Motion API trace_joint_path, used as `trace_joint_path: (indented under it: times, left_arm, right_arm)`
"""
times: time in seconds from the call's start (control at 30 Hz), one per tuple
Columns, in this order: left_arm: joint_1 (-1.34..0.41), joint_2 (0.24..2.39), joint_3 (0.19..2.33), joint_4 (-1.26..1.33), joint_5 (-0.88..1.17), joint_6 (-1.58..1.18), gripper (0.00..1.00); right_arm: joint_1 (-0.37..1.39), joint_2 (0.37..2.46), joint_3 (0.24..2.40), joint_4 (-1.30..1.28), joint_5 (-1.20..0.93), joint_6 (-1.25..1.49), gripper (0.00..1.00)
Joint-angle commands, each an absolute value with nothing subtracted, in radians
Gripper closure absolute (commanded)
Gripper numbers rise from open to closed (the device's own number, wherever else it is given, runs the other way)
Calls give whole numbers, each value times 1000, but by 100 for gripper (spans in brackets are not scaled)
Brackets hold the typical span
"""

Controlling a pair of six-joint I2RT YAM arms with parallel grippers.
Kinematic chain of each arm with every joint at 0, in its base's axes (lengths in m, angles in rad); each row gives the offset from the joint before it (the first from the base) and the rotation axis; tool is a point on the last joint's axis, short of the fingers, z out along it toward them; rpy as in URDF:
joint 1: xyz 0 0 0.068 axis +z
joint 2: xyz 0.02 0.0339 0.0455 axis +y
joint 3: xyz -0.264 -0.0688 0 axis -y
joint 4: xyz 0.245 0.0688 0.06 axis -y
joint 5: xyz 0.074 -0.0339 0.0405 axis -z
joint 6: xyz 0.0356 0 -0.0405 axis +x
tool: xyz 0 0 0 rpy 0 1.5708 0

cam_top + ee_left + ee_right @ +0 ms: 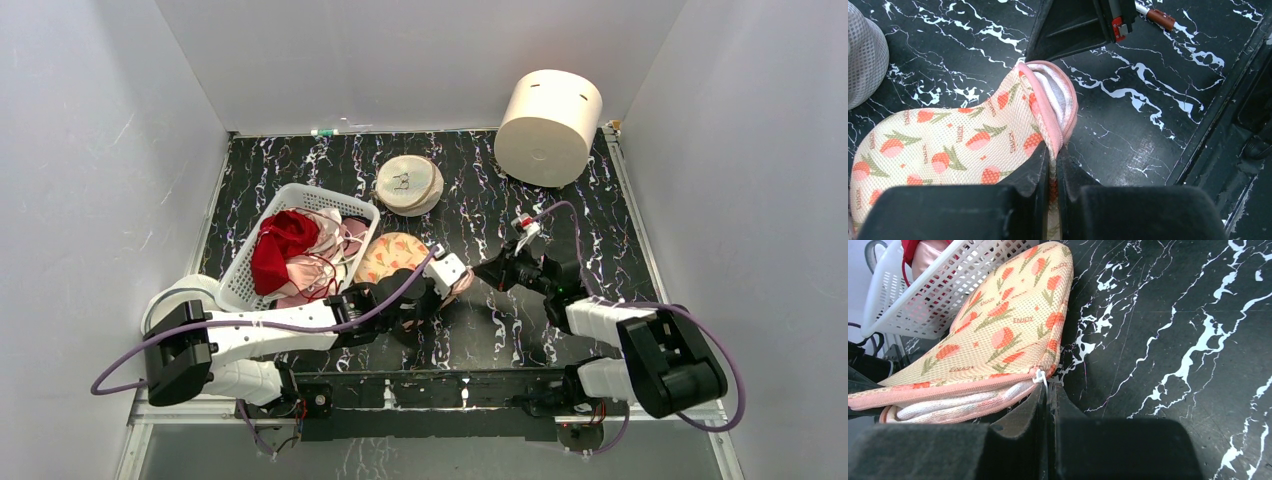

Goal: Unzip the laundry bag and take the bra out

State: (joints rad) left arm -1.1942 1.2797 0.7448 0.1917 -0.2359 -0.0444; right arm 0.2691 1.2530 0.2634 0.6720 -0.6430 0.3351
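The laundry bag [392, 257] is held up by its zip edge beside the basket, peach with orange-red print and pink trim. My left gripper [446, 284] is shut on the bag's pink zip edge [1052, 131] at its near end. My right gripper [488, 270] is shut on the small white zip pull [1041, 377] at the bag's [998, 335] edge. The zip is partly open there, and pale ribbed fabric [948, 403] shows in the gap; it also shows in the left wrist view [1055, 95]. I cannot tell whether that is the bra or the lining.
A white basket [352, 207] with a red garment [282, 246] and pink clothes stands left of the bag, touching it [923, 295]. A round cream mesh disc [408, 184] lies behind. A white cylinder [548, 125] stands at the back right. White walls enclose the table.
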Motion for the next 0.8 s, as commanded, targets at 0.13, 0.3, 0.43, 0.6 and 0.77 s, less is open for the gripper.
trace_joint_path:
  times: [0.13, 0.3, 0.43, 0.6, 0.77]
  left_arm:
    - [-1203, 1296, 755, 313, -208, -133, 100]
    - [-1203, 1435, 817, 300, -241, -184, 100]
    - [-1203, 1510, 853, 313, -212, -196, 100]
    - [-1203, 1575, 890, 334, -170, -194, 100]
    - [-1203, 1634, 936, 318, -107, -167, 99]
  right_arm:
    - [252, 1328, 313, 689, -474, 369, 97]
    - [219, 1193, 391, 349, -218, 414, 63]
    - [127, 1019, 417, 183, -176, 449, 45]
    - [118, 921, 499, 5, -130, 374, 23]
    - [117, 930, 569, -43, -230, 336, 9]
